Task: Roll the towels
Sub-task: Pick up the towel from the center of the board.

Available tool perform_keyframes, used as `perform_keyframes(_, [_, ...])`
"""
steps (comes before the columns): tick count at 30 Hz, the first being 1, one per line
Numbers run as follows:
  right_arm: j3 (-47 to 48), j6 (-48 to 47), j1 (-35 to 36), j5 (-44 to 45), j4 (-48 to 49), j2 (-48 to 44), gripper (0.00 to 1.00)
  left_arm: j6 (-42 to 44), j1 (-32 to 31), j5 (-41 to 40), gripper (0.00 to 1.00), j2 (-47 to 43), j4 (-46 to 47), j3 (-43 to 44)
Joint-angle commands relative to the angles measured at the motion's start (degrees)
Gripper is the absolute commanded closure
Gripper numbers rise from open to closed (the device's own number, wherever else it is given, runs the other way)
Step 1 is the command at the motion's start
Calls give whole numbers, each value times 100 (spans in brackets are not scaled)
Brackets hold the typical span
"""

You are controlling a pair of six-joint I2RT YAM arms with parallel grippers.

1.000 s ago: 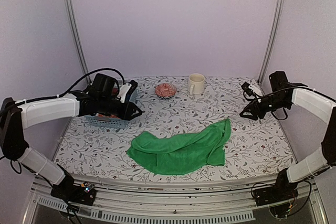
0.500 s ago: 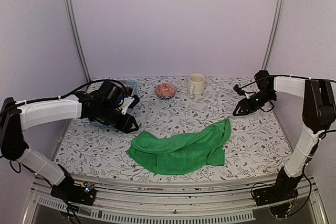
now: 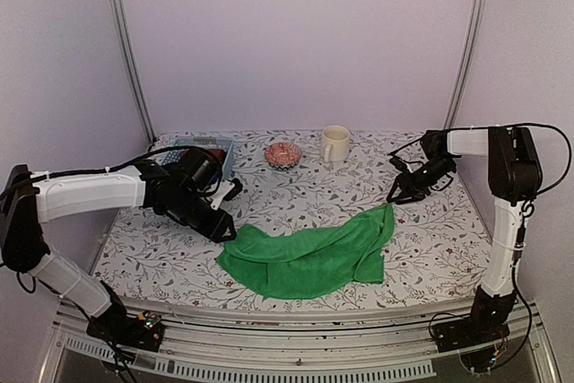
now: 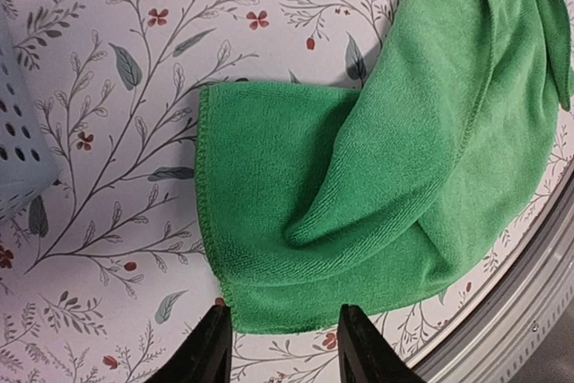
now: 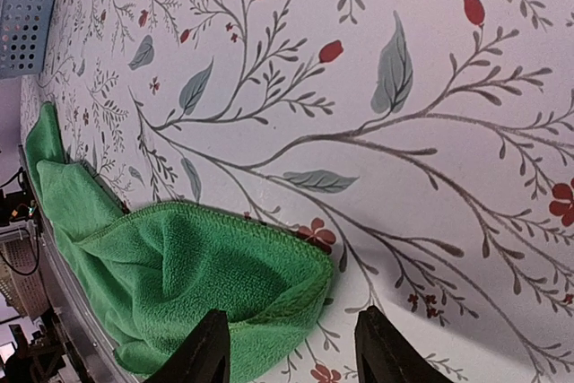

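- Floral-print table (image 3: 435,241), lilac walls (image 3: 296,42); green towel (image 3: 309,256) crumpled at 6 o'clock, mug (image 3: 334,143) at 12.
- Jaws apart and empty on left gripper (image 4: 280,347) and right gripper (image 5: 287,349).

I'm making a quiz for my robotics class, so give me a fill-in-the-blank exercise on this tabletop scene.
1. The crumpled soft cloth towel is bright ___.
2. The left gripper and the right gripper both have ___ jaws.
3. Beside the small round red-patterned bowl stands a cream ceramic ___.
Missing words: green; open; mug.
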Motion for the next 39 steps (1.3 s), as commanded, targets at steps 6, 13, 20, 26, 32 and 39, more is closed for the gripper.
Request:
perform_keyframes(6, [829, 232, 52, -479, -340, 649, 78, 22, -285, -244, 59, 290, -321, 299])
perform_keyframes(13, [897, -160, -185, -577, -331, -222, 97, 369, -464, -663, 58, 554, -393, 593])
perform_keyframes(20, [549, -380, -588, -29, 201, -879, 97, 853, -470, -674, 57, 800, -166, 748])
perform_keyframes(26, [375, -266, -590, -262, 354, -627, 97, 1529, -512, -370, 55, 1259, -92, 932])
perform_keyframes(32, [294, -281, -586, -234, 368, -661, 97, 1588, -616, -352, 48, 1554, -491, 983])
perform_keyframes(39, [216, -280, -588, -341, 383, -664, 97, 242, -537, -669, 46, 1262, -420, 656])
